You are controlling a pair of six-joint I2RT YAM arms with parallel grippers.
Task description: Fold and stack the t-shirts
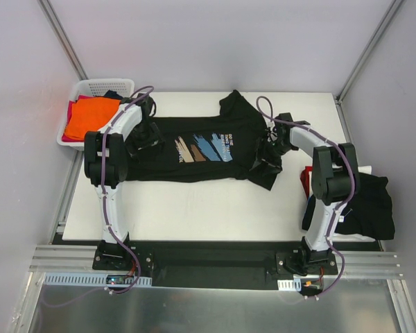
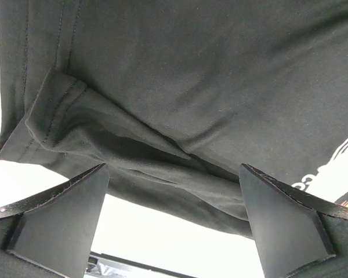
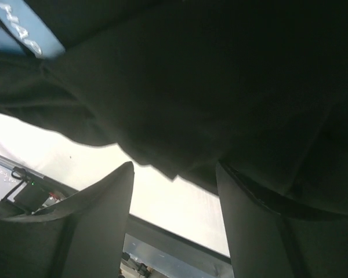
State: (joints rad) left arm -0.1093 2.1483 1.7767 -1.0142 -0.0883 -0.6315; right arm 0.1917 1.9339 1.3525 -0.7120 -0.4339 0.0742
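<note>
The printed shirt (image 1: 201,149) lies spread mid-frame in the top view, long axis left to right; the left gripper (image 2: 173,168) stands wide open at its left end, a hem fold between the jaws. The right gripper (image 3: 174,165), jaws also apart, sits at the right end; each arm is nearest its own end.

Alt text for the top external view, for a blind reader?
A black t-shirt with a brush-stroke print lies spread on the white table, the left gripper over one end, the right gripper over the other. A white basket holds orange and red shirts.
</note>
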